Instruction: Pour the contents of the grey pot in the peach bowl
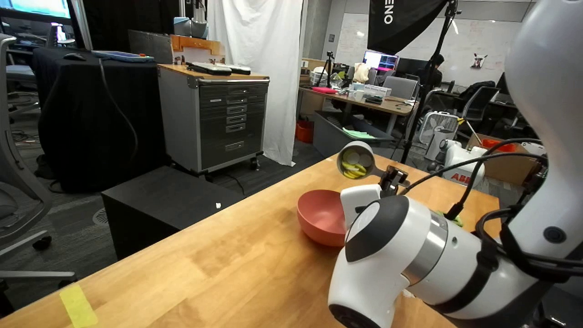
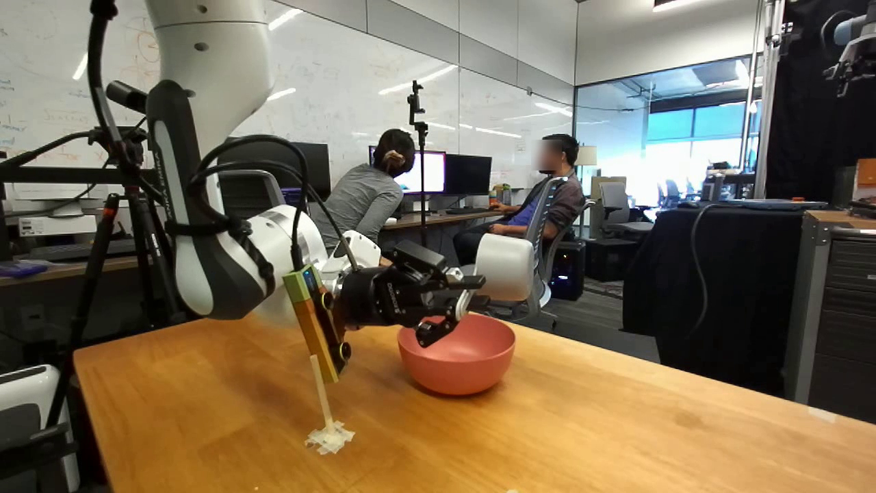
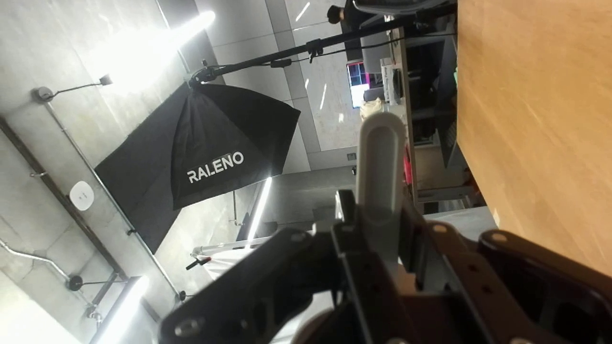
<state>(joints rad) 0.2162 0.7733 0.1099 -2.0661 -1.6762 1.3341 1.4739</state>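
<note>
Gripper [image 3: 379, 212], black and two-fingered, closed on the handle [image 3: 381, 162] of the grey pot [image 2: 505, 267]. Handle flat and smooth, round-tipped, with a long shallow groove; in the wrist view its end stands out past the grip. White lettering on the gripper, turned sideways, reads ROBOTIQ.

Pot: round, smooth-walled, tipped on its side, mouth toward the camera in an exterior view. Contents [image 1: 353, 171] inside it: yellow pieces at its lower side, paler round discs just above them. Pot held in the air, apart from the peach bowl [image 2: 457, 366]; cannot tell whether it is directly over the rim.

Bowl: salmon-pink, matte, plain, upright on the butcher-block table [image 1: 218, 259], nearer the long edge on the side of the drawer cabinet [image 1: 232, 123]. Tabletop shows strip-laid grain. Yellow tape [image 1: 78, 305], one short strip, lies farther along that same edge. Crumpled whitish tape [image 2: 330, 439] on the tabletop in an exterior view, a thin pale stick [image 2: 320, 394] rising from it.

Softbox [image 3: 229, 138] of black fabric, printed RALENO in white capitals in the wrist view. White robot arm [image 1: 457, 159] beyond the table's short edge, marked ABB in red. Whiteboard [image 2: 328, 75] handwriting too faint to read.
</note>
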